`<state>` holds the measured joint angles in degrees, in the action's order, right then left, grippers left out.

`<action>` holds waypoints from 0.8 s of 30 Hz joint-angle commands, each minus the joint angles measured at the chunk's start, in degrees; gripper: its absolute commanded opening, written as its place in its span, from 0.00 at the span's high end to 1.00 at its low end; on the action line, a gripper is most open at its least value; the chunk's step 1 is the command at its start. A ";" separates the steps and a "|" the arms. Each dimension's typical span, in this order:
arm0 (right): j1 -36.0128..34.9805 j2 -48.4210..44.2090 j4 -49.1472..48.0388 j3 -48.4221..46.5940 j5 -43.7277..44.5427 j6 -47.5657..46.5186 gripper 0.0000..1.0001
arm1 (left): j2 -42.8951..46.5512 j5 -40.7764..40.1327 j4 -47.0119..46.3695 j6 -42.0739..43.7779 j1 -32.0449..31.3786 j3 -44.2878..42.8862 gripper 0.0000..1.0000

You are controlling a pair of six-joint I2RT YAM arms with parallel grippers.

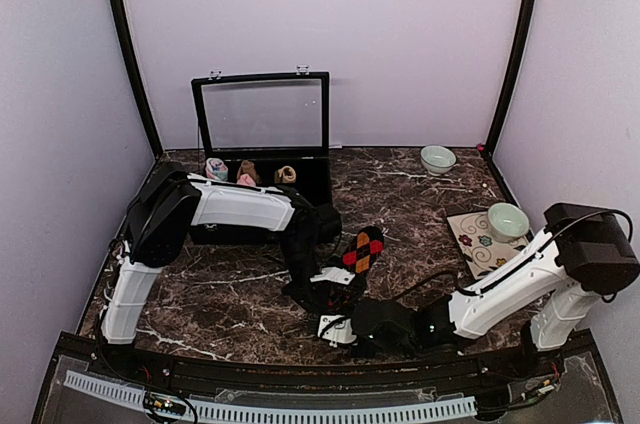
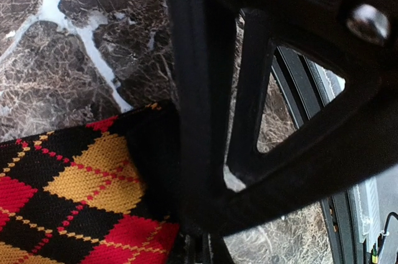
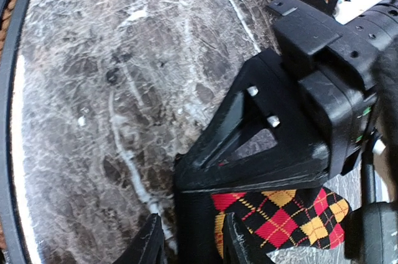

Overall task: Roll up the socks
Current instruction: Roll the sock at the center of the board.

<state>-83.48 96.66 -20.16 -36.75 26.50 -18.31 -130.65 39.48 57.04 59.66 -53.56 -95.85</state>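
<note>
One argyle sock (image 1: 362, 249) is seen near the middle of the table (image 1: 230, 274), in front of the open box (image 1: 318, 184). Its near end is pinched in the left gripper (image 1: 338, 272), whose fingers are closed fully on the fabric, and the rest is angled away toward the back right. The right gripper (image 3: 193, 234) is placed just beside that pinched end, its fingers partly apart with the sock's edge between them; whether the fabric is pressed cannot be told.
</note>
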 commanded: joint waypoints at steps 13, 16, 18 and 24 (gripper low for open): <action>1.45 4.19 -9.47 5.41 -2.83 4.24 0.70 | -5.51 -10.81 3.94 1.47 -0.76 2.21 1.00; 1.72 5.13 -9.62 5.96 -4.17 6.19 0.71 | -5.54 -10.96 4.13 1.51 -0.71 2.16 1.00; 2.03 6.06 -9.82 6.38 -4.71 7.47 0.71 | -5.51 -10.79 4.22 1.60 -0.67 2.07 1.00; 2.10 6.31 -10.64 8.70 -4.99 7.77 0.72 | -5.30 -10.47 4.44 1.05 -0.15 1.82 0.97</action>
<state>-81.78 101.06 -34.50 -30.85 23.16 -11.81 -131.09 39.46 58.52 60.42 -53.56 -96.53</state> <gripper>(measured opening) 0.280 0.013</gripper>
